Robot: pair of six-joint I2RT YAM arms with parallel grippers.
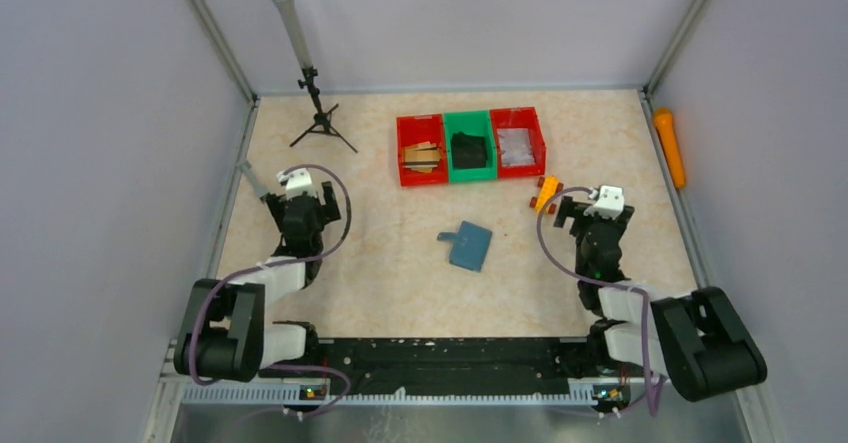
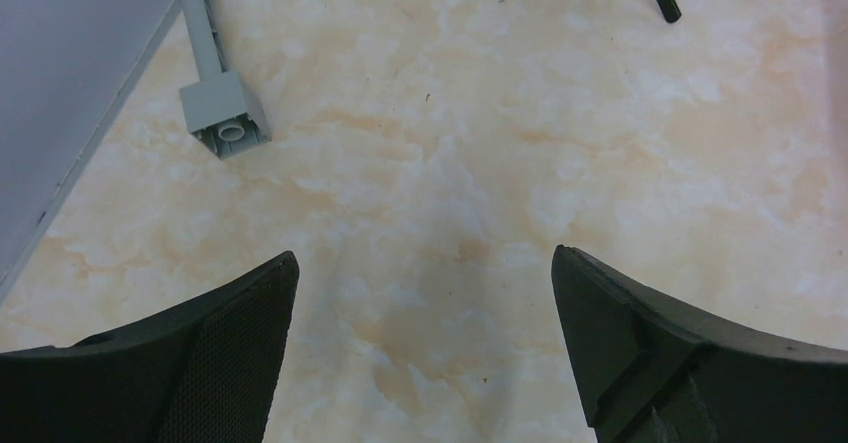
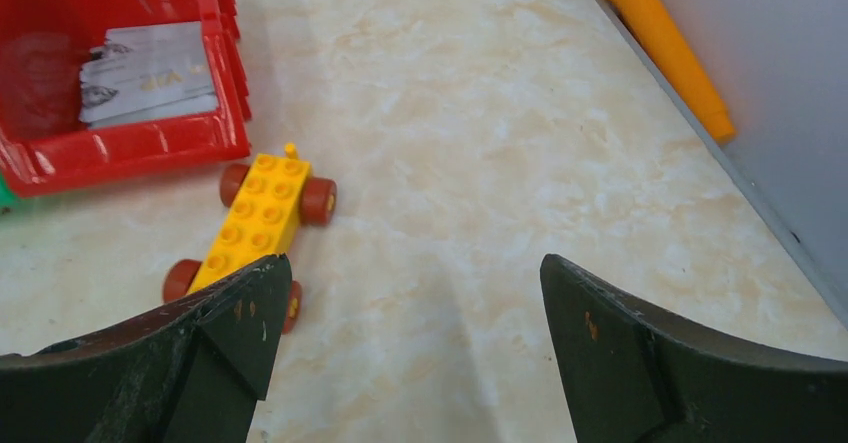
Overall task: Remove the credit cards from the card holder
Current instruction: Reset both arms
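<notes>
The card holder (image 1: 468, 246), a flat slate-teal wallet with a small tab on its left side, lies on the marbled table between the two arms. What it holds is hidden. Pale printed cards (image 3: 150, 73) lie in the right red bin (image 1: 518, 143). My left gripper (image 1: 304, 195) hovers far to the holder's left, its jaws wide open over bare table (image 2: 425, 263). My right gripper (image 1: 592, 211) is to the holder's right, open (image 3: 415, 268), with nothing between its fingers. The holder shows in neither wrist view.
Three bins stand at the back: a left red bin (image 1: 421, 150) with wooden pieces, a green bin (image 1: 470, 147) with a black lump, and the right red bin. A yellow brick car (image 3: 260, 223) sits by my right gripper's left finger. A grey block (image 2: 225, 113), a tripod (image 1: 318, 113) and an orange tube (image 1: 670, 146) are near the walls.
</notes>
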